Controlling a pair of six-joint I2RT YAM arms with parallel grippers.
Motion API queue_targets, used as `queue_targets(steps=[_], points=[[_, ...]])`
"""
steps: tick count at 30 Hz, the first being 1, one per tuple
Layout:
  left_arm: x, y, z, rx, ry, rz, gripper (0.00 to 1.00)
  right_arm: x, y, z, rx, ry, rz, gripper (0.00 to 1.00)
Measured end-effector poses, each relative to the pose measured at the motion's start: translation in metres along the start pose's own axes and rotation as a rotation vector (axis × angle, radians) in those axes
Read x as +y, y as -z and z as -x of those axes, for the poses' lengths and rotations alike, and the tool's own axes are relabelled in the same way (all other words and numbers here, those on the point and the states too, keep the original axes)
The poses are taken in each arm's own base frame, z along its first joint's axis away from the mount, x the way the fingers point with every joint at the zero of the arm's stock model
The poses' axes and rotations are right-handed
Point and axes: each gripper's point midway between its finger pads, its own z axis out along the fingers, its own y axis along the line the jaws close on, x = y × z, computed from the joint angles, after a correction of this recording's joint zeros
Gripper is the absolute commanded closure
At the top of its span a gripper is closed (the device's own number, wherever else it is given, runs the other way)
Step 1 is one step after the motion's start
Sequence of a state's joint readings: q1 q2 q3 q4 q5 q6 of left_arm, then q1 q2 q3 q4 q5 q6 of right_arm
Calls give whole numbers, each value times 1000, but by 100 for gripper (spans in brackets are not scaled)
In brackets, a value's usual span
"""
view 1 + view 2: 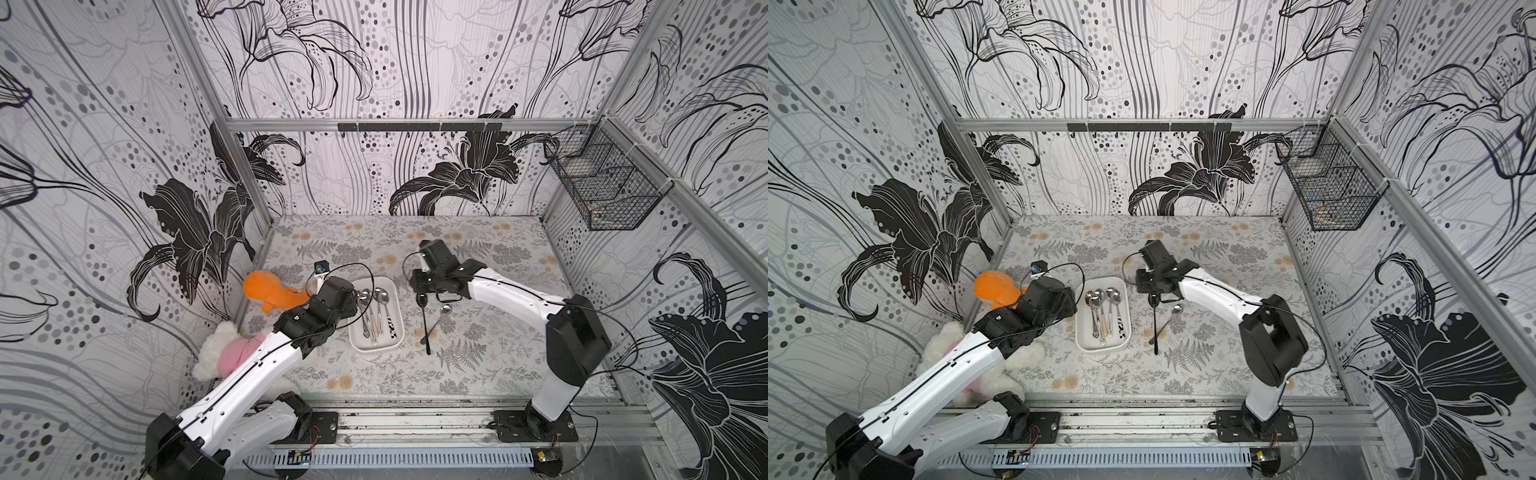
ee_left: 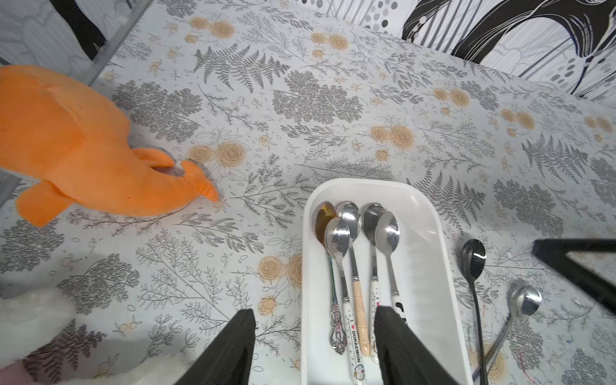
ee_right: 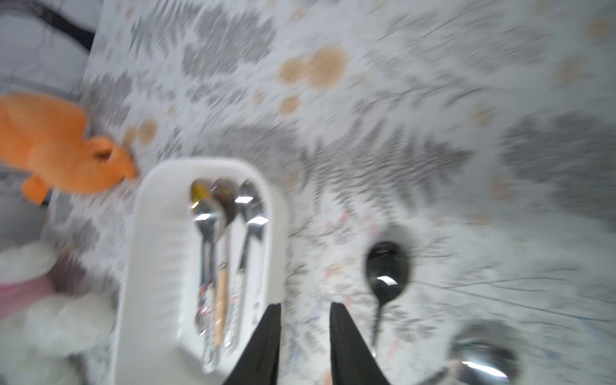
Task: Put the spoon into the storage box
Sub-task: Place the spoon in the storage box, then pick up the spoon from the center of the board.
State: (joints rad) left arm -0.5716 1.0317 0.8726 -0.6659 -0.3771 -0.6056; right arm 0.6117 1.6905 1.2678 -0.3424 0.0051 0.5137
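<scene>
Right gripper (image 3: 305, 305): jaws parted a little, nothing between them. Black spoon (image 3: 386, 270) lies flat on the table just beside its tips, on the side away from the storage box (image 3: 133, 266). Silver spoon (image 2: 525, 300) sits just past that, handles crossing.

Judgement: take the black handle clear of the crossing, low, and lift straight.

Left gripper (image 2: 315, 311): spread wide, empty, one finger over the box, one outside its long wall.

Box holds five spoons (image 2: 353, 266), with some bare floor alongside.
</scene>
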Motion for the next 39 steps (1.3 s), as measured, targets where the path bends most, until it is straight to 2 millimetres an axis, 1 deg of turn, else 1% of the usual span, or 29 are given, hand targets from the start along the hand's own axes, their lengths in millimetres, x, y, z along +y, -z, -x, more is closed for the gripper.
queue_targets(steps=[1, 2, 3, 5, 6, 7, 9, 12, 15, 18, 21, 23, 25, 27, 30, 39], points=[[-5, -2, -3, 11, -8, -9, 38, -25, 3, 4, -28, -26, -44, 70], [-11, -4, -6, 23, -17, -17, 38, -45, 4, 5, -43, -48, -81, 70], [-23, -5, -11, 39, -39, -35, 38, -66, 3, 0, -49, -69, -119, 70], [-53, -6, -19, 60, -89, -74, 38, -101, 1, -15, -42, -101, -188, 70], [-73, -5, -24, 72, -116, -101, 38, -118, -1, -25, -31, -114, -225, 70], [-93, -6, -28, 83, -138, -123, 39, -131, -2, -33, -22, -126, -255, 71], [-127, -10, -36, 98, -161, -158, 39, -152, -3, -46, -10, -144, -310, 71], [-170, -23, -53, 132, -187, -178, 40, -163, -3, -52, -26, -147, -342, 71], [-203, -45, -71, 174, -200, -176, 42, -164, -1, -47, -72, -148, -345, 71], [-229, -70, -90, 217, -212, -169, 43, -170, -1, -48, -110, -156, -365, 71], [-242, -93, -110, 256, -226, -146, 45, -177, 0, -55, -116, -164, -391, 71], [-245, -105, -121, 277, -233, -132, 46, -179, 2, -56, -126, -167, -399, 71], [-242, -113, -132, 297, -239, -112, 46, -180, 6, -53, -144, -169, -401, 71], [-238, -119, -140, 314, -243, -93, 47, -178, 9, -47, -171, -175, -396, 71], [-236, -123, -146, 327, -240, -80, 48, -177, 11, -43, -191, -186, -390, 71], [-227, -132, -156, 345, -234, -49, 51, -176, 11, -42, -194, -190, -388, 71]])
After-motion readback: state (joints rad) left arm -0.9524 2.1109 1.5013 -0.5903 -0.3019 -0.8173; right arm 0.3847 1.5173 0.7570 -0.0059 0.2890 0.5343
